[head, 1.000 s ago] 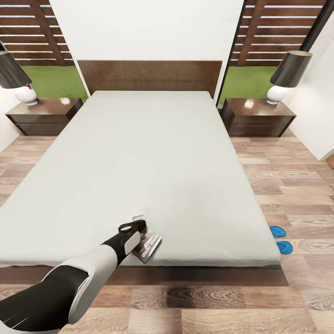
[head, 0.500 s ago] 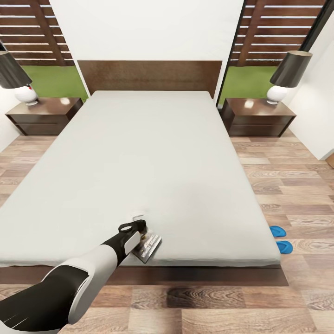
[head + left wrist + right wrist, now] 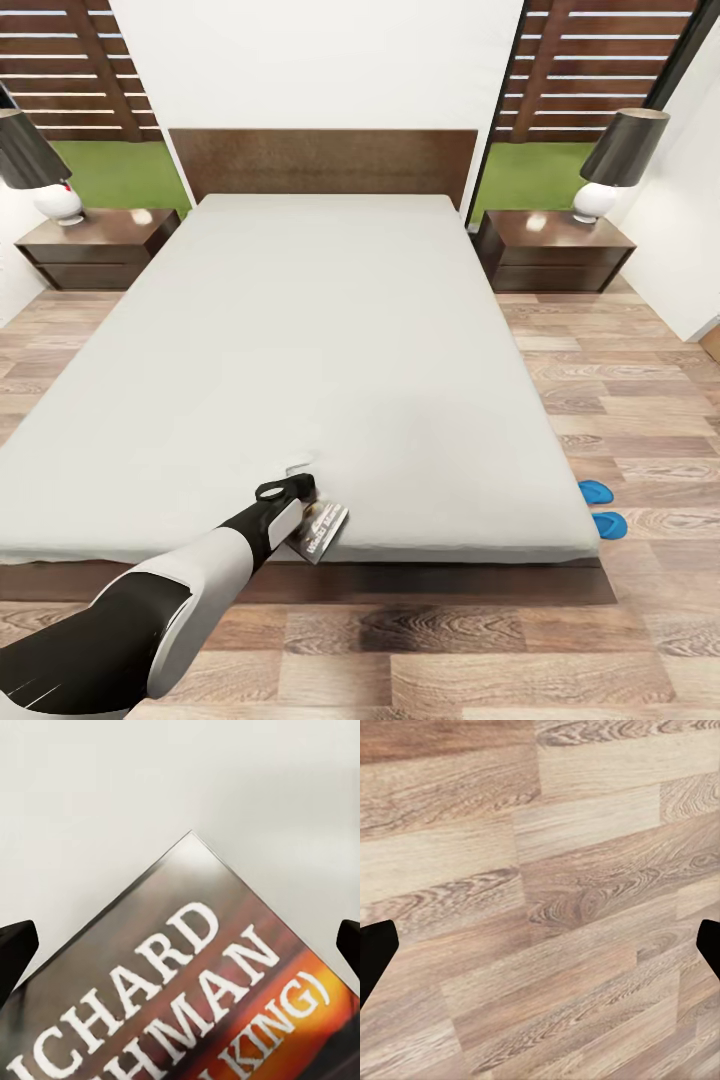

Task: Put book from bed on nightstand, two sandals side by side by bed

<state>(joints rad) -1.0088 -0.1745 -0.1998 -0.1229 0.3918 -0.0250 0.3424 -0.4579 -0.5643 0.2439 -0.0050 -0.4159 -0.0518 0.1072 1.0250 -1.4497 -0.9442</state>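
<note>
Left tool (image 3: 300,497) sits at the foot edge of the bed (image 3: 330,340), right over the book (image 3: 322,527). In the left wrist view the fingertips (image 3: 15,952) are spread wide at both sides with the book (image 3: 195,997) between and below them. Tool is set wide, already gripping. The book is held over the mattress, one corner pointing away from the tool, its long axis running diagonal to the finger line. My read: the book is gripped and can be carried to a nightstand. Left arm is clearly the nearer one.

Book: thin, glossy dark cover, white block lettering, orange band. Mattress: plain matte light grey. Frame: dark wood.

Right tool (image 3: 540,945) points at the floor (image 3: 547,870), pale wood planks with visible grain. Tips are dark and set wide apart, holding nothing.

Farther right, two blue sandals (image 3: 602,507) lie on the floor just beside the bed's foot corner, close together. Oval and flat.

Far end: two dark glossy nightstands, left (image 3: 95,247) and right (image 3: 553,250), flank the headboard. Each carries a lamp. The left one is on the book arm's side.
</note>
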